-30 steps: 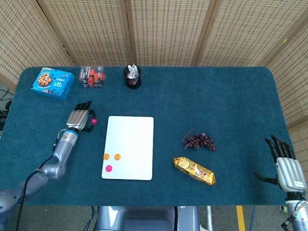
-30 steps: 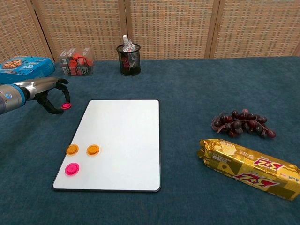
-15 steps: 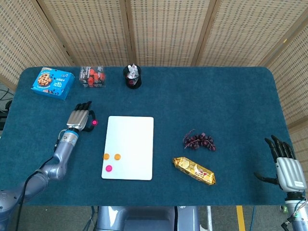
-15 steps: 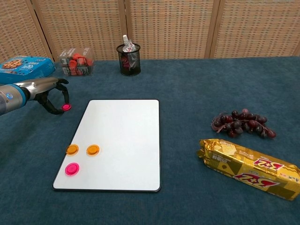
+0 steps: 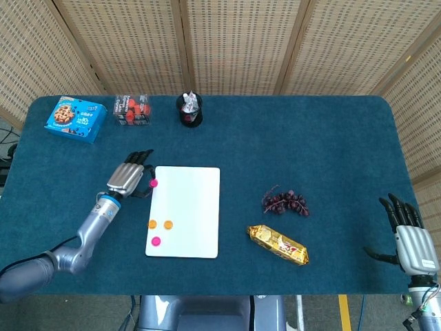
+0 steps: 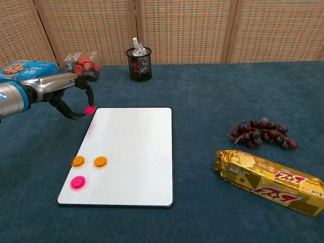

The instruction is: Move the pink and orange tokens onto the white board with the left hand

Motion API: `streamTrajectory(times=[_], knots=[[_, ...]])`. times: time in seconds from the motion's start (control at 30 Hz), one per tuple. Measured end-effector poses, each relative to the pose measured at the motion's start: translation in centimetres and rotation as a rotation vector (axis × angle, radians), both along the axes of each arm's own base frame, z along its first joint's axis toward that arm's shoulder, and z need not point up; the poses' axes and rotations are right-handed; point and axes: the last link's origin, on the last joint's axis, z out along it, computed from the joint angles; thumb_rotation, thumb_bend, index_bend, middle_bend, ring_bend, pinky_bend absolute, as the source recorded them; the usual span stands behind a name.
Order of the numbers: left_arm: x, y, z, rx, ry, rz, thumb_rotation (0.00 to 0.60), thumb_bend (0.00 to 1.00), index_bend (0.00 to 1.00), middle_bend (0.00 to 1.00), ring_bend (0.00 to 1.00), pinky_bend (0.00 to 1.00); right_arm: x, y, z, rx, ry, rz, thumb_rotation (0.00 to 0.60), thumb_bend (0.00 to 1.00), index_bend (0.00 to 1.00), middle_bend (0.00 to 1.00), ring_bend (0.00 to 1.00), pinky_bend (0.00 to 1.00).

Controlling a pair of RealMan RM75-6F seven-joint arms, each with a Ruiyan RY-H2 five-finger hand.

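My left hand (image 5: 129, 177) (image 6: 71, 91) pinches a pink token (image 5: 153, 183) (image 6: 89, 109) and carries it just above the table at the top left corner of the white board (image 5: 193, 207) (image 6: 136, 152). Two orange tokens (image 5: 160, 225) (image 6: 89, 162) and another pink token (image 5: 156, 241) (image 6: 77, 183) lie on the board's lower left part. My right hand (image 5: 409, 238) rests open at the table's right front edge, far from the board.
A blue cookie box (image 5: 74, 118), a clear box of red pieces (image 5: 132, 109) and a black mesh cup (image 5: 189, 110) stand along the back. Dark grapes (image 5: 285, 203) and a gold snack bar (image 5: 278, 245) lie right of the board.
My left hand has lifted the pink token off the table and moved right with it, from left of the board up to the board's top left corner. The right hand has not moved.
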Motion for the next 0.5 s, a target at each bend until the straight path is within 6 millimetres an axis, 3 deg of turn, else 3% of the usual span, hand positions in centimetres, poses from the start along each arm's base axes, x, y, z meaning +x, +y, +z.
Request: streamTrajectory(times=[0.2, 0.5], knots=[[3.0, -4.9, -0.4, -0.108, -0.030, -0.125, 0.600, 0.36, 0.51, 0.00, 0.00, 0.00, 0.0, 0.0, 0.0, -0.001, -0.003, 0.000, 0.600, 0.00, 0.00, 0.00, 0.00, 0.00], [2.8, -9.6, -1.9, -0.203, 0.036, -0.213, 0.600, 0.36, 0.51, 0.00, 0.00, 0.00, -0.1, 0.0, 0.1, 0.001, -0.005, 0.001, 0.600, 0.00, 0.00, 0.00, 0.00, 0.00]])
